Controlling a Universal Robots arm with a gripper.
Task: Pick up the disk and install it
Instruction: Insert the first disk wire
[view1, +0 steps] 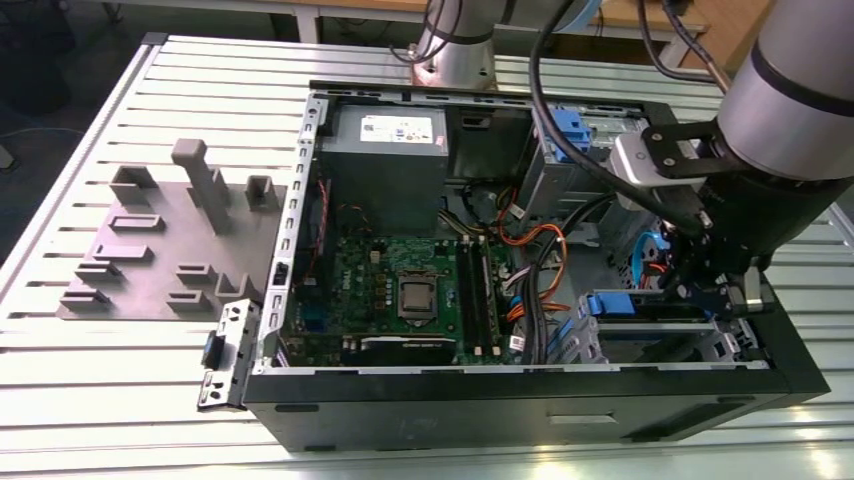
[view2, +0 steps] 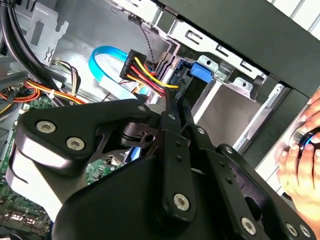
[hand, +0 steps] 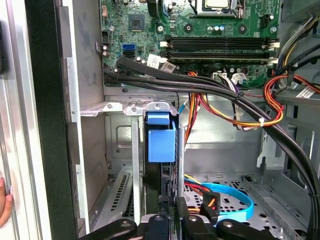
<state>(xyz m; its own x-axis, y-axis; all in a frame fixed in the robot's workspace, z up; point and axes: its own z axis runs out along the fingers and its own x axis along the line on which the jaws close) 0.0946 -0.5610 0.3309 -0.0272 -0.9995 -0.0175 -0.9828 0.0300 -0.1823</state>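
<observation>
Black steel, the open computer case (view1: 534, 395) lies on the slatted table (view1: 80, 390). Inside its drive cage (hand: 125, 108), the disk (hand: 161, 137) stands on edge, blue carrier tab showing. The gripper (hand: 167, 222) is clenched on it; it wants square, gentle pressure along the rails. No lettering can be read from here.

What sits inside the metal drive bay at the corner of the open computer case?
The disk stands on edge in the drive bay, its blue carrier end showing. The gripper covers its lower part; its labelled face is hidden.
</observation>
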